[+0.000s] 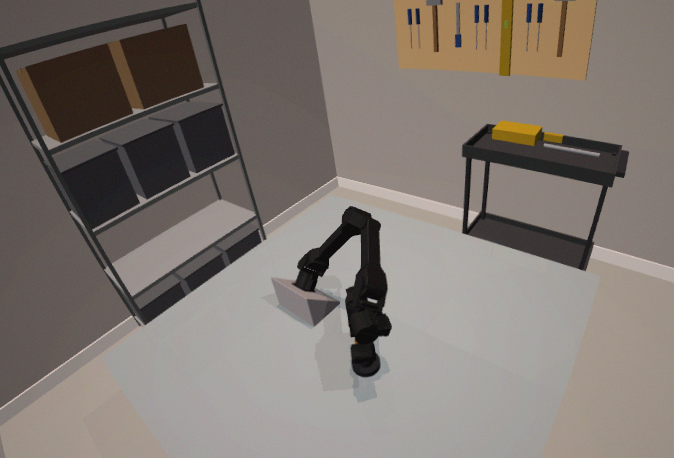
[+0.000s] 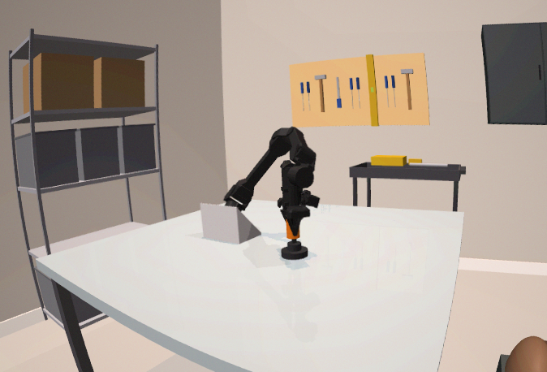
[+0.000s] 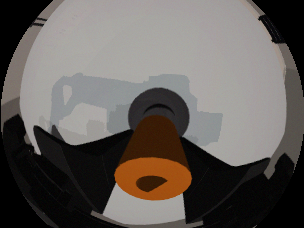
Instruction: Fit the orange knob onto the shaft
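Observation:
The orange knob point(image 2: 289, 232) point(image 3: 154, 167) is upright between the fingers of my gripper point(image 2: 294, 231) point(image 3: 155, 138), which is shut on it. In the top view the arm hides nearly all of the knob. The round dark pedestal point(image 1: 366, 369) point(image 2: 294, 253) point(image 3: 159, 95) stands on the table directly below the knob. A short bit of dark shaft point(image 2: 294, 240) shows between the knob's lower end and the pedestal, so the knob is not down on the pedestal. The knob's top face shows a dark hole with a pointed corner. The shaft's flat side is hidden, and whether its tip is in the hole cannot be told.
A grey wedge-shaped block point(image 1: 298, 303) point(image 2: 220, 223) stands on the table point(image 1: 456, 399) point(image 2: 187, 280) under the arm's base. A shelf rack, a tool cart point(image 1: 543, 162) and a wall tool board are in the background, beyond the table.

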